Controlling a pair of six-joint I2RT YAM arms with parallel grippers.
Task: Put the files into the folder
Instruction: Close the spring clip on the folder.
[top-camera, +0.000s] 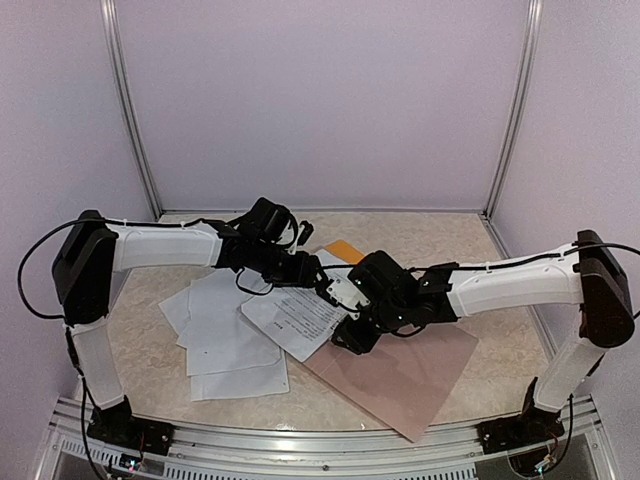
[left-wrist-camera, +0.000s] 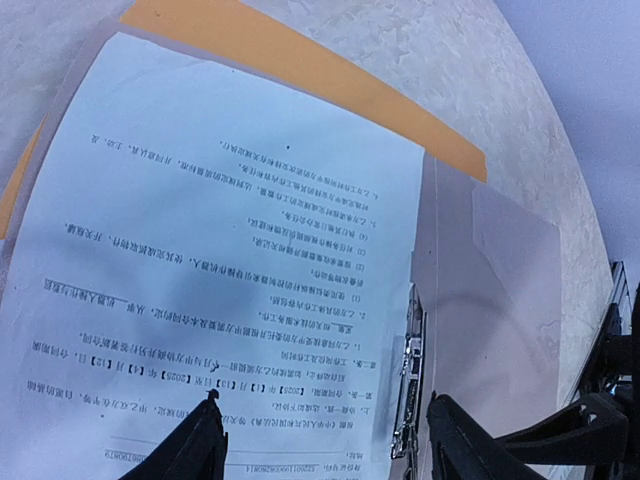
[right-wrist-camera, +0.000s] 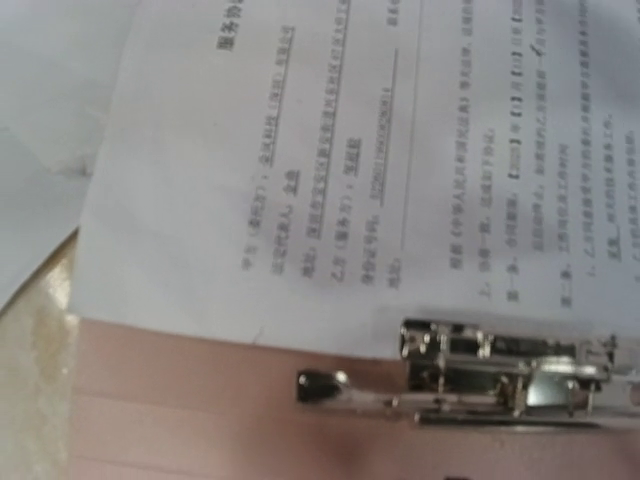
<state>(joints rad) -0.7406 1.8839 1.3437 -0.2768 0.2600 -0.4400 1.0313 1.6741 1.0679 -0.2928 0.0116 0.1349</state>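
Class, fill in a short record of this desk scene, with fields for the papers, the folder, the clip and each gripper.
Loose sheets: overlapping pile to the left of the folder
Top sheet: printed, lying on the folder
Folder: pink, showing past the sheet's edge
Clip: metal, at the sheet's edge
Left gripper: open, above the sheet
Right gripper: over the sheet, open or shut unclear

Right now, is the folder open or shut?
Open. The folder lies spread flat, its inside metal clip exposed, and a printed sheet rests on the pink inside beside that clip.
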